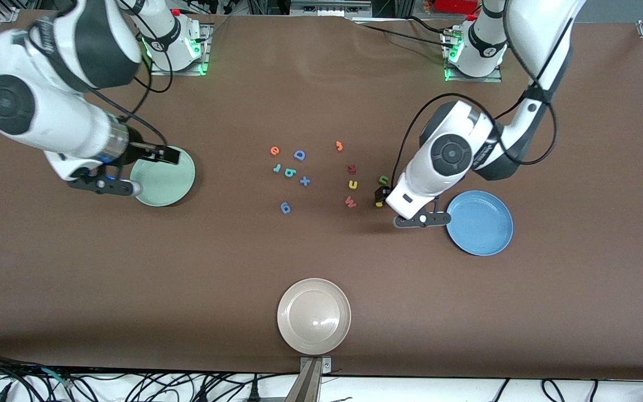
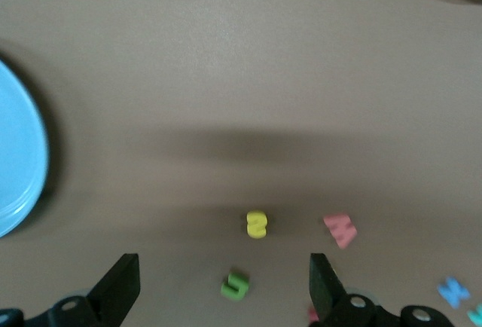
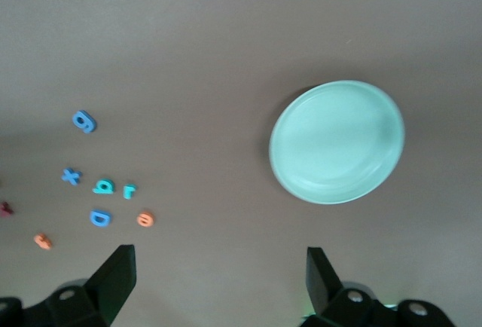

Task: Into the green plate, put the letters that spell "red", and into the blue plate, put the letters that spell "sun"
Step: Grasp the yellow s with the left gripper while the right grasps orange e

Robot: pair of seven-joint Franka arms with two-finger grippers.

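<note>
High front camera facing robots; wrist cameras downward, sharing scattered letters [image 1: 310, 173].

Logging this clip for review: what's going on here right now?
Nothing is sorted yet. The left gripper, jaws open, hangs over the yellow "s" and the dark green "n", beside the blue plate. The right gripper, jaws open and empty, hangs by the green plate. Both plates are bare; the orange "e", the teal "r" and the other letters lie mid-table.

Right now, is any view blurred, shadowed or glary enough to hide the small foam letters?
Front view: sharp; a glare spot on the beige round plate, none on the letters. Left wrist view: soft focus, a broad shadow band across the brown table, the yellow foam letter readable. Right wrist view: slightly soft, evenly lit.
</note>
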